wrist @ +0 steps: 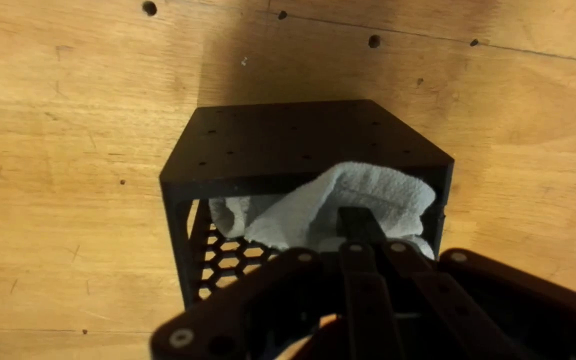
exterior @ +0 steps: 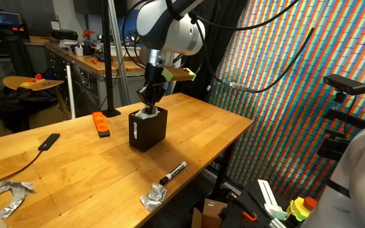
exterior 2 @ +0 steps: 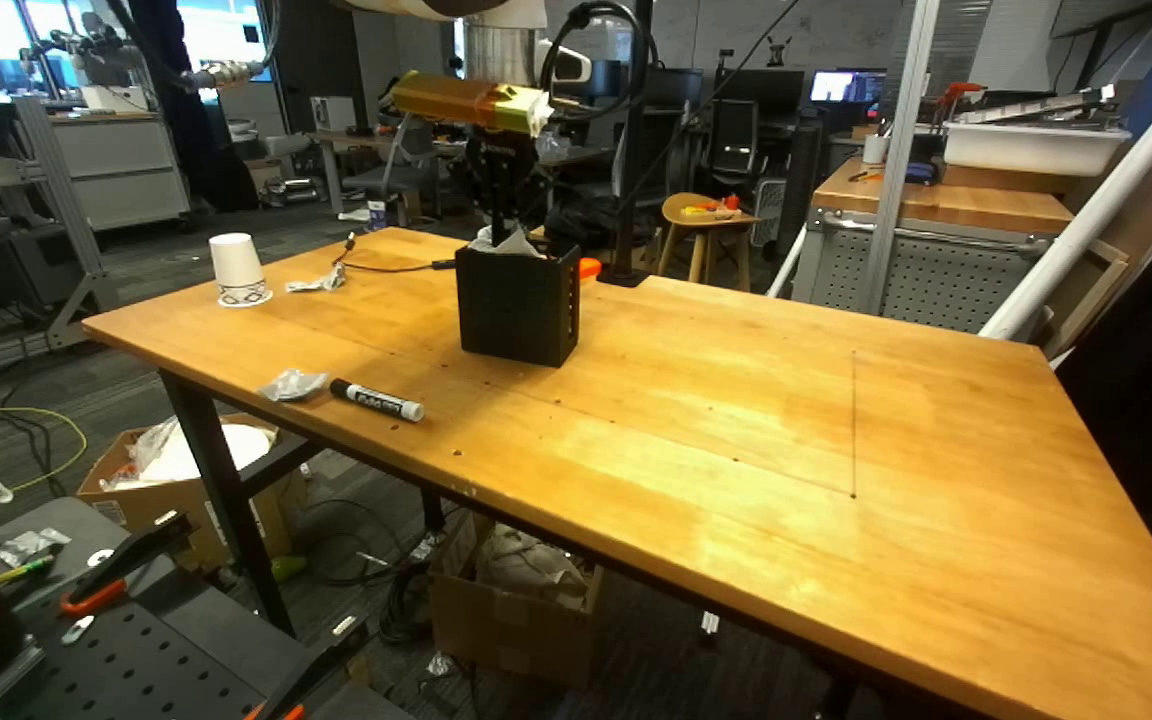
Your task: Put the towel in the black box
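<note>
The black box (exterior: 152, 132) stands upright on the wooden table, and it also shows in an exterior view (exterior 2: 511, 305) and in the wrist view (wrist: 288, 142). The grey-white towel (exterior: 146, 114) lies bunched in the box's open top, and parts rise above the rim, also in an exterior view (exterior 2: 513, 244). In the wrist view the towel (wrist: 375, 185) hangs partly down inside the box, above its honeycomb wall. My gripper (exterior: 151, 109) points down at the box mouth. Its fingers (wrist: 361, 222) are together with towel folded around the tips. The lower part of the towel is hidden.
A marker (exterior: 173, 172) and crumpled foil (exterior: 154, 196) lie near the table's edge. An orange level (exterior: 100, 123), a black hub (exterior: 49, 141) with a cable, more foil (exterior: 16, 198) and a paper cup (exterior 2: 236, 265) are on the table. A black post (exterior: 106, 63) stands behind.
</note>
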`<state>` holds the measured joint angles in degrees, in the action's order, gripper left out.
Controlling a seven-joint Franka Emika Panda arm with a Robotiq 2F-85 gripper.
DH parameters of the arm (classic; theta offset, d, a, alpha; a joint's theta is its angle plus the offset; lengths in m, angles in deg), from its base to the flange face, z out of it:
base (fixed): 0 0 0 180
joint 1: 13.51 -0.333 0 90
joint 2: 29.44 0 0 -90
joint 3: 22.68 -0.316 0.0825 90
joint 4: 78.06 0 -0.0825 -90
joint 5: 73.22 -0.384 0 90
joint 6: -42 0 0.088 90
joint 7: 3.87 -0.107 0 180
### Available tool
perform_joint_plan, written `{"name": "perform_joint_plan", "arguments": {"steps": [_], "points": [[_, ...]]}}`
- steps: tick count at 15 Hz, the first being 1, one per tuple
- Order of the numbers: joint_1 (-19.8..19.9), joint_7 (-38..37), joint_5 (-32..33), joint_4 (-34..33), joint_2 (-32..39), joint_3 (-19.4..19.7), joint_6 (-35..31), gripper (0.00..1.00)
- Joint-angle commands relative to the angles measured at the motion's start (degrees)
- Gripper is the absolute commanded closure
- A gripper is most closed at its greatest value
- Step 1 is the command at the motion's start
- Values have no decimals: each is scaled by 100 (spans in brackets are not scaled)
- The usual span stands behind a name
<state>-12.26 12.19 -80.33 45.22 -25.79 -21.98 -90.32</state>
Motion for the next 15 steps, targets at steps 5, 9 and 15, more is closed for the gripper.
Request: {"name": "perform_joint_plan", "arguments": {"steps": [5,9,15], "points": [[20,82,1202,-81,321,30,-272,98],[5,91,1277,-80,415,-22,-315,98],[-17,152,1275,-61,471,-92,-314,98]]}}
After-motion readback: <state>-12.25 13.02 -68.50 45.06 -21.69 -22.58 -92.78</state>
